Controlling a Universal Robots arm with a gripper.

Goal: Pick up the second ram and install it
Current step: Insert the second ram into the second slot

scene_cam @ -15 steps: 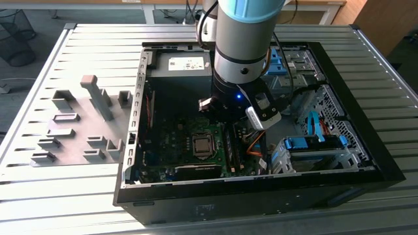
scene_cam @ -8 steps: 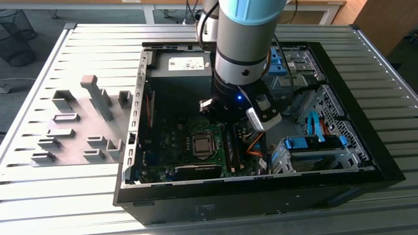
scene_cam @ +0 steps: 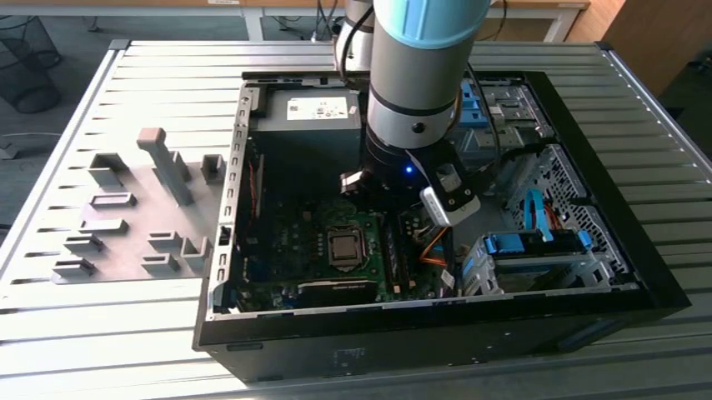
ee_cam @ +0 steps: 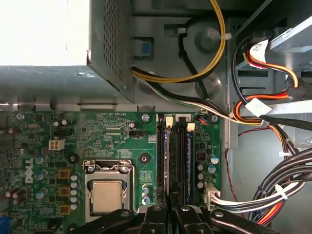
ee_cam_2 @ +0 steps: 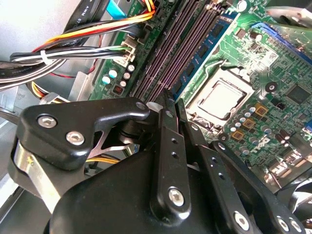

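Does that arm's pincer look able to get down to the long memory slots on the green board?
Probably yes. The pincer hangs right at the end of the memory slots, the computer case lies open, and the cables run off to one side of them.

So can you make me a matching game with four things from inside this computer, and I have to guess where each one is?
Things:
1. gripper
2. processor
3. yellow cable
4. grey fixture blocks

Places:
A. on the slatted table, outside the case, at the exterior view's left
B. looping over the grey metal wall of the case beyond the board
C. right over the memory slots
D. in the square metal socket on the green board, beside the slots

Pairs: 1-C, 2-D, 3-B, 4-A
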